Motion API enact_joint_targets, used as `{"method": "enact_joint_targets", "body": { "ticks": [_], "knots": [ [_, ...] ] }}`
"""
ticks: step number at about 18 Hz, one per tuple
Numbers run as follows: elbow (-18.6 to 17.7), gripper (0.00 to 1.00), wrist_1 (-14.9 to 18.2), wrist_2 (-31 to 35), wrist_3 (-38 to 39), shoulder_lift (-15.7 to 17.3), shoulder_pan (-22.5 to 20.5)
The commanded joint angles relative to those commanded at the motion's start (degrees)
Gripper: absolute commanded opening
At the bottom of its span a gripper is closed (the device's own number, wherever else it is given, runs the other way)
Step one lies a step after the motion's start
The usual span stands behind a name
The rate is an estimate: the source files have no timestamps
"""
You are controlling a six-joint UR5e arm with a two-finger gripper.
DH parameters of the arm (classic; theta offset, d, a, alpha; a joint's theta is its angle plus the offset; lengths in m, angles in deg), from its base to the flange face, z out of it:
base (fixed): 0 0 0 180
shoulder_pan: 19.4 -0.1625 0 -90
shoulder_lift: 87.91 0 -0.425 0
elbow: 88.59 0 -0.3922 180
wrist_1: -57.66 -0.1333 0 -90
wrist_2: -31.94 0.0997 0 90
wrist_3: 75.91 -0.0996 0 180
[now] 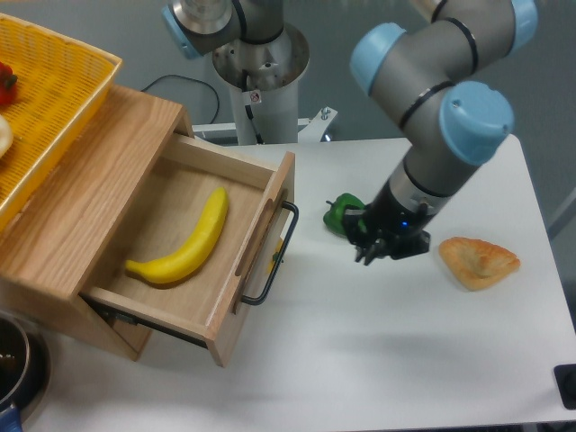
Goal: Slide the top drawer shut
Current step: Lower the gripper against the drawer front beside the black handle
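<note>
The claw (371, 252) hangs over the white table (378, 360) with its opening too hard to judge, a pepper (340, 211) just at its 11 o'clock and a pastry (478, 261) at 3, while the drawer (193, 247) at 9 stands pulled out holding a banana (184, 243).

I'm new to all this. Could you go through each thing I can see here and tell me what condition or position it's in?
top drawer: pulled open, not yet pushed shut
banana: lying flat inside the drawer
green pepper: on the table, partly hidden behind the claw
claw: high over the table right of the drawer handle; open or shut unclear
pastry: lying on the table, untouched
yellow basket: sitting on the cabinet
</note>
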Motion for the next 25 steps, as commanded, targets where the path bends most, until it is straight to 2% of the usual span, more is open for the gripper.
{"method": "enact_joint_targets", "body": {
  "ticks": [10, 12, 25],
  "knots": [
    [-0.8, 0.18, 0.1, 0.0, 3.0, 1.3, 2.9],
    [-1.0, 0.12, 0.0, 0.0, 3.2, 1.3, 3.5],
    [-1.5, 0.12, -0.3, 0.3, 4.6, 1.3, 5.5]
  ]
}}
